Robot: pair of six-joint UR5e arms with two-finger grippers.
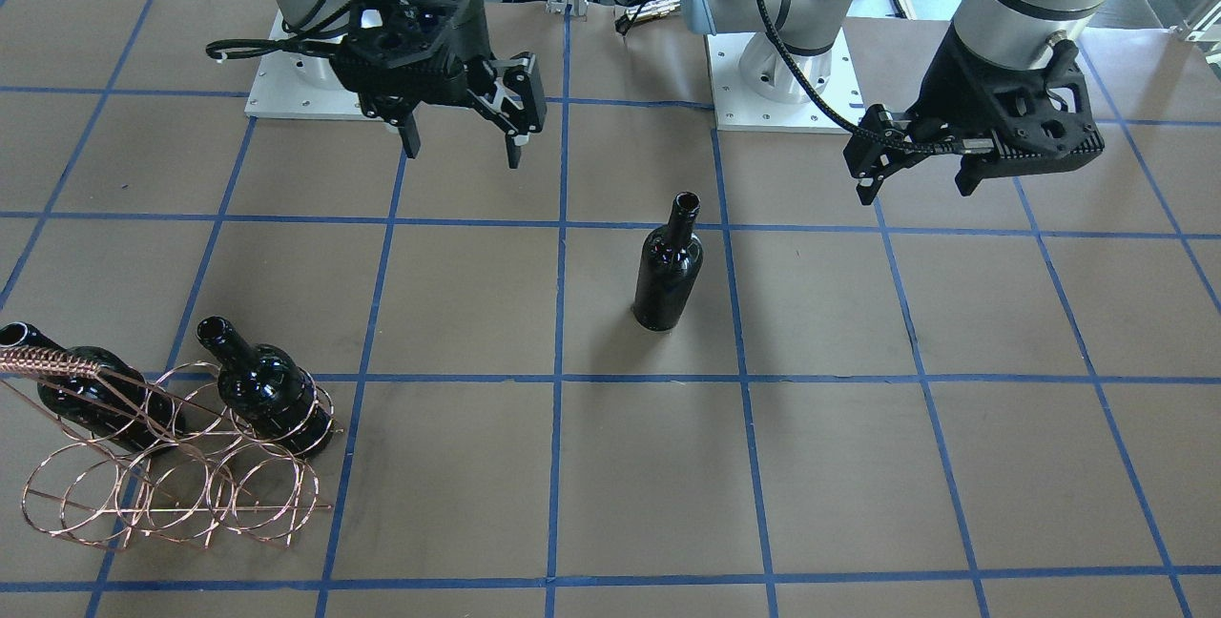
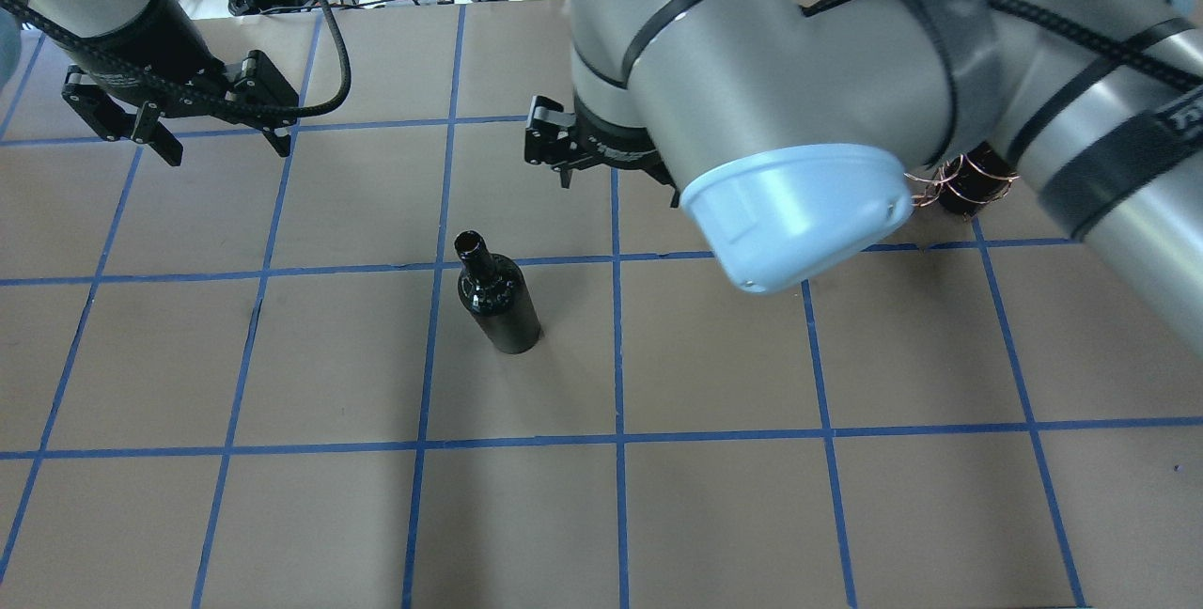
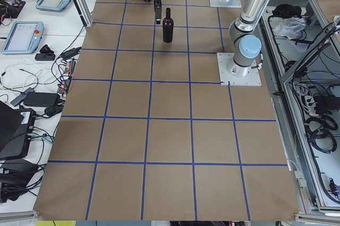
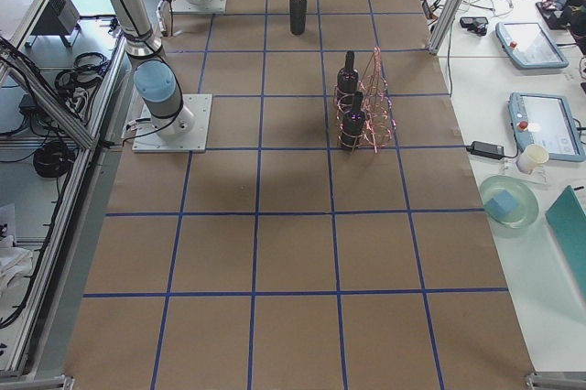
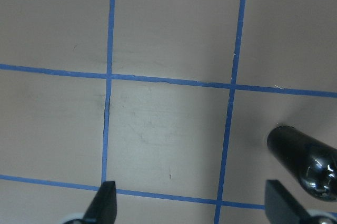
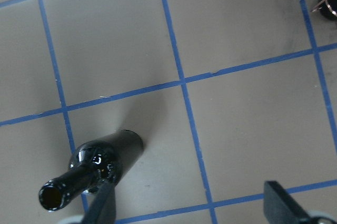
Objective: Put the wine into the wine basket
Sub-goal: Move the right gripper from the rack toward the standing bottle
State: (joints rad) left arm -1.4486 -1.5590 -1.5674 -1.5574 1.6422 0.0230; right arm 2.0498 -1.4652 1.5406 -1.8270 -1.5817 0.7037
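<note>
1. Glossy black glass wine bottle with a slim neck and lipped mouth, no label [image 1: 668, 265]: stands upright on the table, mouth open at the top, near the table's middle. Nothing touches it. It lies outside the rack.
2. Rose-gold wire wine basket of round loops [image 1: 191, 504]: sits towards the robot's right end of the table, well apart from the standing bottle. Its twisted coiled handle [image 1: 48, 362] rises above the loops.
3. Two further black glass bottles [image 1: 272, 389] [image 1: 91, 394]: each sits neck-up inside a loop of the basket, side by side. The other loops that show hold nothing.
4. Right claw, black and two-fingered [image 1: 462, 149]: hangs above the table to the robot's right of the standing bottle, fingers pointing down and spread apart, holding nothing. In the right wrist view the bottle's shoulder [image 6: 100, 166] shows just beside one fingertip [image 6: 102, 203], not between the two.
5. Left claw, black and two-fingered [image 1: 914, 191]: hangs above the table to the robot's left of the bottle, fingers likewise spread, holding nothing. In the left wrist view the bottle's body [image 5: 308, 163] lies at the frame's right, near one fingertip [image 5: 281, 203].
6. Brown paper-covered table marked with a grid of blue tape [image 1: 858, 465]: carries the bottle, the basket and both arm bases.
</note>
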